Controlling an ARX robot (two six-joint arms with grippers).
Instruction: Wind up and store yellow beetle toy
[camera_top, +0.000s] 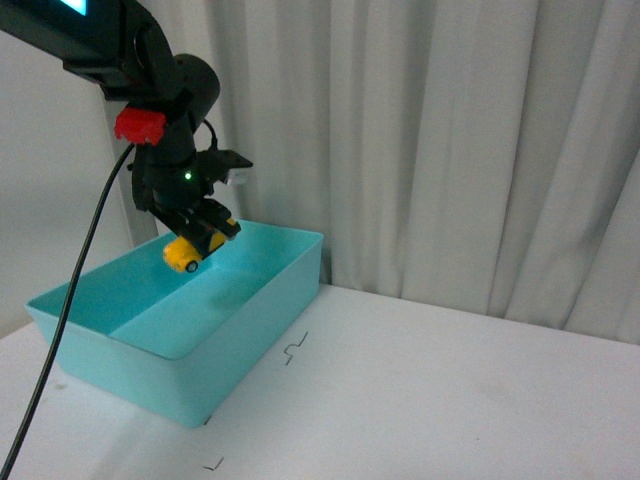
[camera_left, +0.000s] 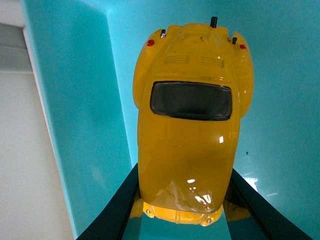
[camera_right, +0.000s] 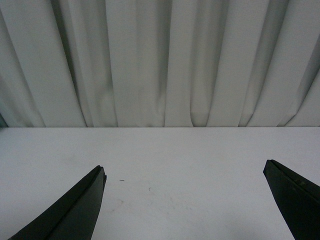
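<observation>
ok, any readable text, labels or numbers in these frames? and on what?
None readable.
yellow beetle toy: no lettering or badge shows.
teal bin: plain.
red part: no print visible.
lit screen at the top edge: cropped, nothing legible.
black marks on the table: corner marks, not characters.

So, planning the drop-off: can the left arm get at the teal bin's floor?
Likely yes: the left gripper holds the yellow beetle toy directly over the open teal bin, with nothing between.
</observation>
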